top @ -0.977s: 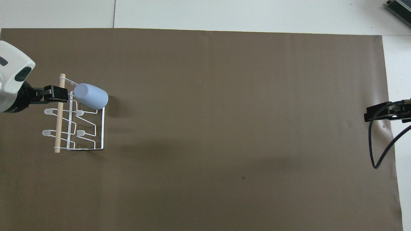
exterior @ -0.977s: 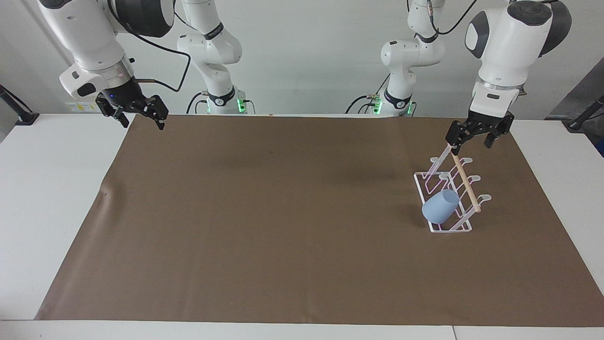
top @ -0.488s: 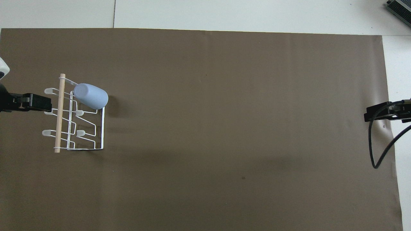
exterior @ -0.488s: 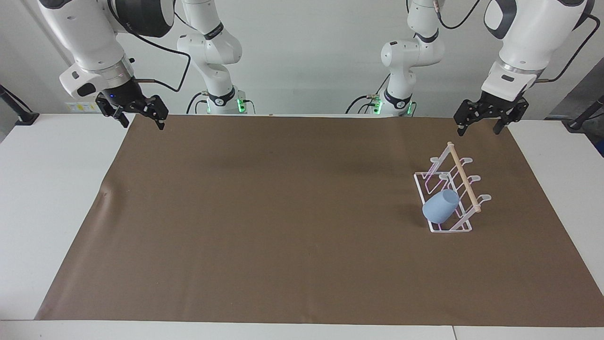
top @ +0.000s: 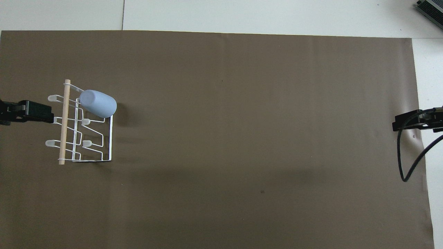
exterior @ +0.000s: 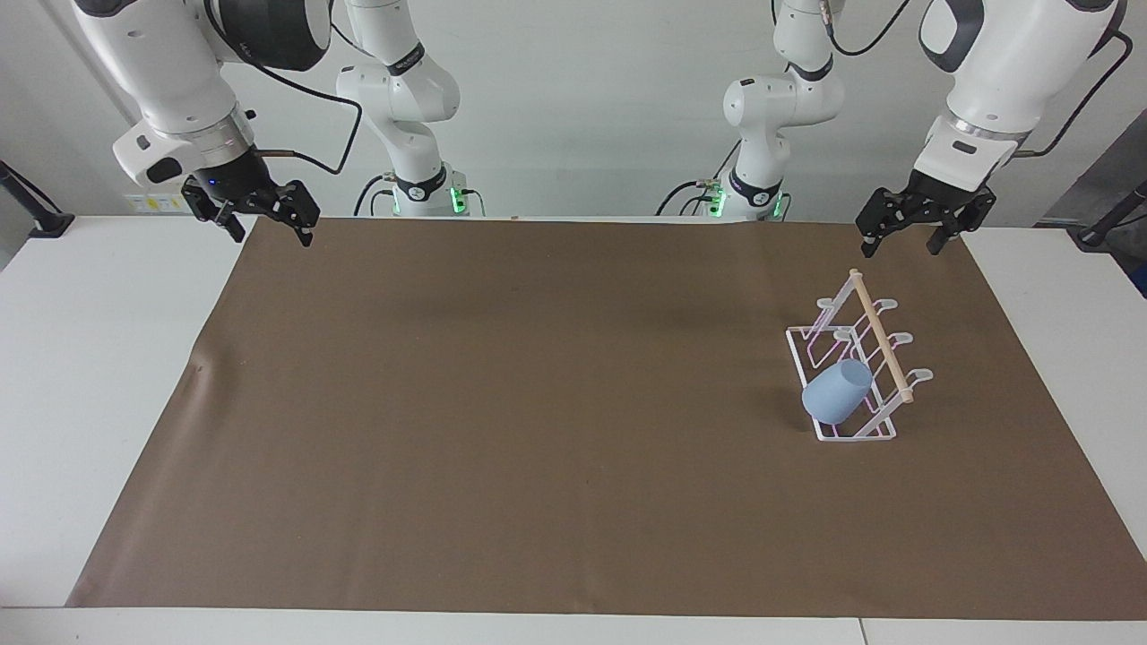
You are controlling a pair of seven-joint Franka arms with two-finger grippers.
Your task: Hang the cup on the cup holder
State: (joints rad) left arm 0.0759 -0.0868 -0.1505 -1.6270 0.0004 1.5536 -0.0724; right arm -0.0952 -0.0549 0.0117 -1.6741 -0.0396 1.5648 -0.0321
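Facing view alone shows both pincers, left pincer (exterior: pixel 903 235) and right pincer (exterior: pixel 265 221), agape, empty.

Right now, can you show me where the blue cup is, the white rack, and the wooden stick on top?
cup (exterior: pixel 837 391), facing view, on its rounded side.
rack (top: pixel 110 138), overhead view, on the base's wire edge.
wooden stick (exterior: pixel 883 339), facing view, on its middle.

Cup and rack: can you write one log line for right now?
cup: hung on cup holder | left gripper: open, empty | right gripper: open, waiting
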